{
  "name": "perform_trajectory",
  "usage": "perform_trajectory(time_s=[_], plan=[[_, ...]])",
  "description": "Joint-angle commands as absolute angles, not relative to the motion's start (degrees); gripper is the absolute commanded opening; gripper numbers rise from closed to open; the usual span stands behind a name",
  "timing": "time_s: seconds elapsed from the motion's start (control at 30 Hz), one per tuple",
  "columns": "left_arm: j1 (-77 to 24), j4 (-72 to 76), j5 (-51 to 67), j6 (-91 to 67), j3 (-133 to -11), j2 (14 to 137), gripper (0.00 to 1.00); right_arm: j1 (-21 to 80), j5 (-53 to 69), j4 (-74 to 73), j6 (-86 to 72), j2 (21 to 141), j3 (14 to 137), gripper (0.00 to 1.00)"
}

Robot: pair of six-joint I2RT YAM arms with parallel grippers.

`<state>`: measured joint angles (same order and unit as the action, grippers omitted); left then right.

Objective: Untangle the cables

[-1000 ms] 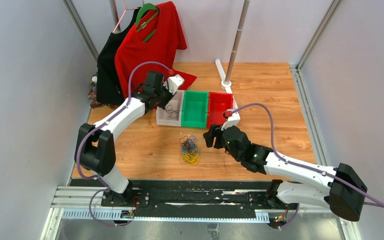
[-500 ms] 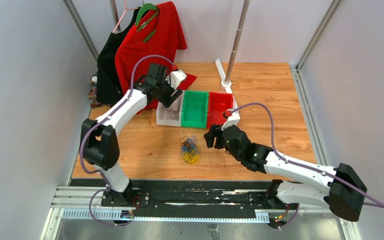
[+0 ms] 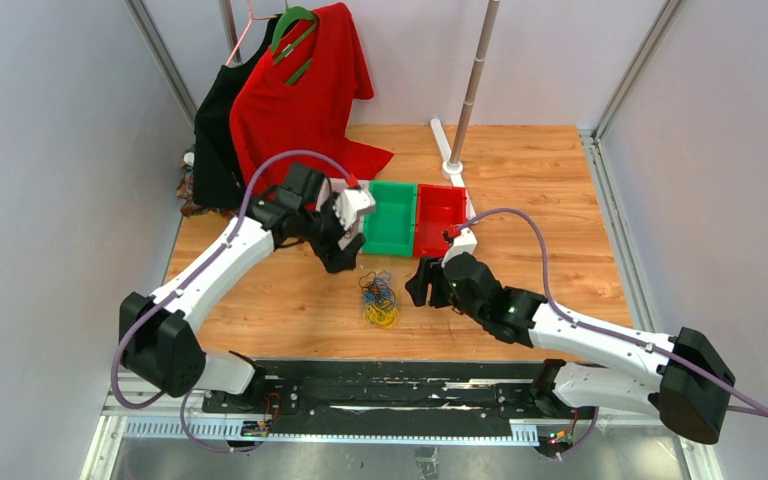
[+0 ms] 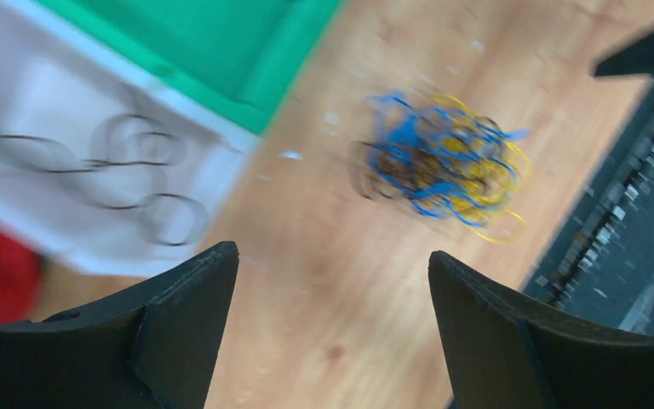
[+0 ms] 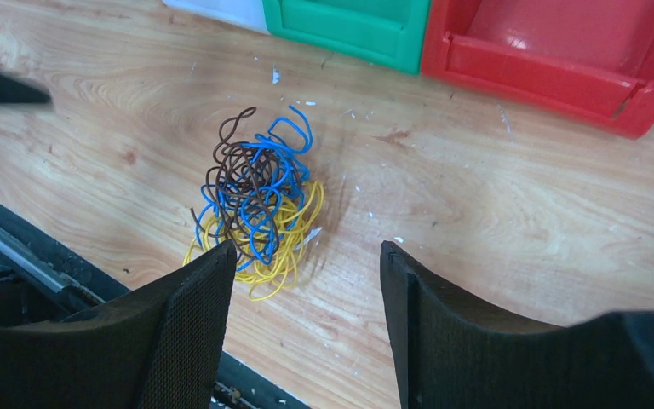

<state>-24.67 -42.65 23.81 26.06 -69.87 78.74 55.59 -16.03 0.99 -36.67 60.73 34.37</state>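
Note:
A tangle of yellow, blue and brown cables (image 3: 379,300) lies on the wooden table in front of the bins. My left gripper (image 3: 344,258) hovers open just left of and behind the tangle, nothing between its jaws. Its wrist view, blurred, shows the tangle (image 4: 438,162) ahead of the gripper (image 4: 332,256), and a thin dark cable (image 4: 136,162) lying in loops in the white bin (image 4: 43,94). My right gripper (image 3: 418,285) stands open close to the right of the tangle. In the right wrist view the cables (image 5: 255,204) sit just ahead of its left fingertip, gripper (image 5: 306,247) empty.
A green bin (image 3: 391,215) and a red bin (image 3: 438,215) stand side by side behind the tangle; the left arm covers most of the white bin. Red and black clothes (image 3: 300,85) hang at the back left. A pole stand (image 3: 468,100) rises behind. A black rail (image 3: 390,385) borders the near edge.
The left gripper opened over the white bin, leaving the dark cable there, then swung forward toward the tangle. The right arm has barely moved.

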Motion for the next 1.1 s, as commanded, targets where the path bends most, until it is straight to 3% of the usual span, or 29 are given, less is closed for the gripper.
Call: perform_trajectory(time_s=[0.0,0.3,0.73,0.87,1.0,1.07], plan=[[-28.6,-45.3,31.1,24.8,-64.1,78.6,0.85,55.4,-12.4,-0.1,-40.8,62.1,34.1,0.63],[-31.9,-38.5,35.7,22.7,-61.8,83.6,0.69,55.4,-8.7,3.5,-43.5,65.7,33.3,0.55],[-31.9,-40.2,42.3,43.5,-66.2,92.9,0.52,55.2,-7.8,3.0,-43.8,56.0,29.0,0.49],[-31.9,-40.3,43.0,44.2,-67.2,94.6,0.35,55.2,-8.6,3.6,-44.1,53.5,27.4,0.45],[-31.9,-40.4,43.9,44.2,-67.0,94.3,0.03,55.0,-8.3,3.6,-43.7,53.5,27.6,0.38],[-32.0,-40.3,44.3,43.5,-66.6,93.1,0.01,55.0,-8.1,3.7,-43.2,54.1,28.1,0.35]])
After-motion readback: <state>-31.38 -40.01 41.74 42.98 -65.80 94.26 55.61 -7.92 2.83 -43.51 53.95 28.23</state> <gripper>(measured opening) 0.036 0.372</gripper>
